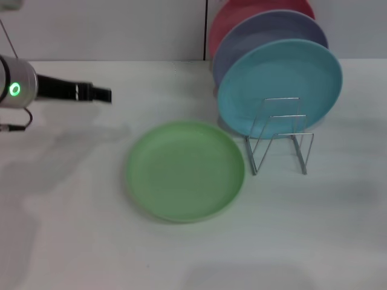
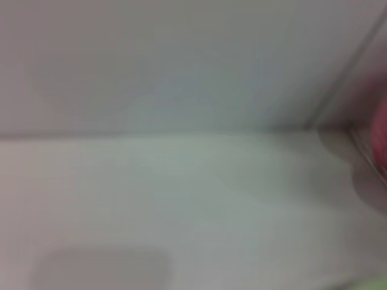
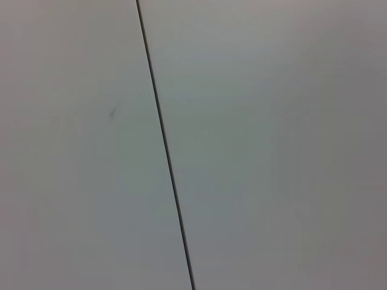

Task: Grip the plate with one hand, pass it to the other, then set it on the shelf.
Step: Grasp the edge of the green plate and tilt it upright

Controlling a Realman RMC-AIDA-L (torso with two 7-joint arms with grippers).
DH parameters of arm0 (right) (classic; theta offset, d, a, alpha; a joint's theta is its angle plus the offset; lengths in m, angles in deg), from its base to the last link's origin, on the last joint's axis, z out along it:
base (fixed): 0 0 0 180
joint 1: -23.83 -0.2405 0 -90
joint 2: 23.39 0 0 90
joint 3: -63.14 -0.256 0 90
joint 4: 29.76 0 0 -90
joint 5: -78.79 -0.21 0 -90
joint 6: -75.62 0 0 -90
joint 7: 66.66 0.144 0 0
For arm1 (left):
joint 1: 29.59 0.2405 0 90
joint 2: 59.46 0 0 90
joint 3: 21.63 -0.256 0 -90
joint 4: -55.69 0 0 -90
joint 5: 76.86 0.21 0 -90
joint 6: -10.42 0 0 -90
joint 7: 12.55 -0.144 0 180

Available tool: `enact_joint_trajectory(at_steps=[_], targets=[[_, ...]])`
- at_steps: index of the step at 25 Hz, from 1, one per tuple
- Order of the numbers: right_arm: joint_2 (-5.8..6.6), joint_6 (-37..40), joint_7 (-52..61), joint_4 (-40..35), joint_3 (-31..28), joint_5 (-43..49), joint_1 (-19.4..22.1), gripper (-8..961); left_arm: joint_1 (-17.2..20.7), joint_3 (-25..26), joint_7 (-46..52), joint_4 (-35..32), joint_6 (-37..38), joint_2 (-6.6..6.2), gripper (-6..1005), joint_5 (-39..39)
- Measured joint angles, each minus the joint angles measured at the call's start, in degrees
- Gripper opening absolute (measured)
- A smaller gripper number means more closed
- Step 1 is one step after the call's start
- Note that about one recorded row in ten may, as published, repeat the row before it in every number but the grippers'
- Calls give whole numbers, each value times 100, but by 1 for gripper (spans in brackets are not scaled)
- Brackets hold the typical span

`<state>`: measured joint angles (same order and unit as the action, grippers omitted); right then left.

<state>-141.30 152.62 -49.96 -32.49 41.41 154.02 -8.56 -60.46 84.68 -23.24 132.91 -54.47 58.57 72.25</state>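
Green plate (image 1: 185, 171) lies flat at the shelf's (image 1: 279, 138) eight o'clock; left gripper (image 1: 100, 94), grip state unclear, should approach its near rim low.

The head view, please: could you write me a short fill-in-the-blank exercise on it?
1. The green plate lies ___ on the table.
2. The front plate in the rack is ___ in colour.
3. Only the ___ gripper is in view.
4. The rack holds ___ plates.

Missing words: flat; turquoise; left; three
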Motion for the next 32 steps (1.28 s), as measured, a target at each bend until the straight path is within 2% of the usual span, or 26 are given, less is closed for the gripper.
enact_joint_trajectory(at_steps=[1,3,6,9,11,16,21,26,32], targets=[[9,-3,0,0,1,0,-9,543,-38,-68,173,134,-462,2,842,50],[12,-3,0,0,4,0,-16,543,-59,-85,230,162,-624,2,841,70],[19,28,0,1,-11,0,-47,543,-236,-203,693,208,-1290,6,840,269],[35,23,0,1,-15,1,-83,543,-328,-277,905,176,-1445,6,839,331],[63,12,0,1,10,3,-147,543,-553,-376,1181,-43,-1629,11,838,442],[84,36,0,2,29,58,-238,543,-931,-477,1609,-566,-1708,30,836,547],[94,40,0,-26,58,82,-314,544,-1138,-645,2017,-949,-1567,37,834,599],[163,-13,0,-72,198,83,-379,544,-1221,-802,2265,-1254,-1306,51,832,617],[164,-24,0,-142,337,83,-416,544,-1334,-915,2322,-1621,-1100,54,829,601]])
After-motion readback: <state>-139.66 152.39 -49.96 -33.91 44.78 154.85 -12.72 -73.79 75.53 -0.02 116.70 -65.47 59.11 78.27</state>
